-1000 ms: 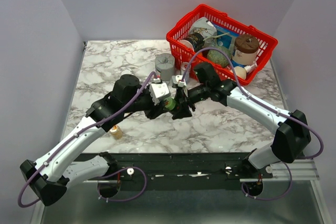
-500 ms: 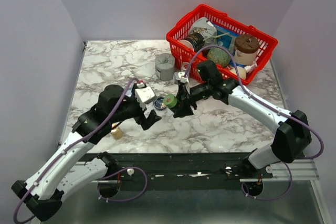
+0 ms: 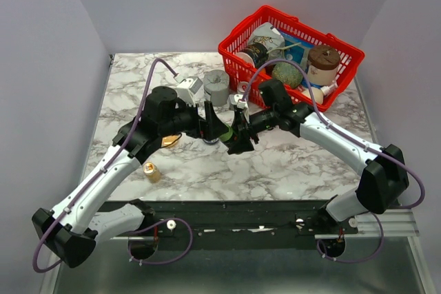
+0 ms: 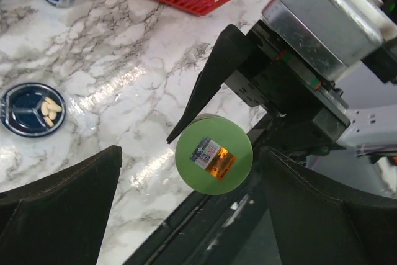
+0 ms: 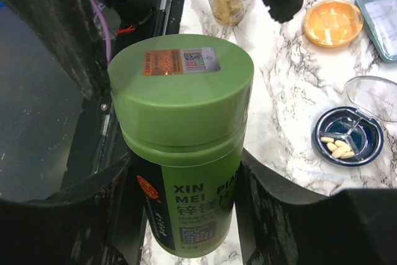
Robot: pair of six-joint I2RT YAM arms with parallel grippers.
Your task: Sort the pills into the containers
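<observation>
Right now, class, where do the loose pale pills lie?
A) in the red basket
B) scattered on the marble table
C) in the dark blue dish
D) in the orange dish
C: the pale pills sit together in one compartment of the dark blue dish, while the orange dish looks empty.

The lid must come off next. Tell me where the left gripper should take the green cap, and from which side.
Grip the green cap by its round side wall, jaws on opposite sides, coming along its axis onto the stickered top. The right gripper clamps the bottle below it, leaving only the cap free.
</observation>
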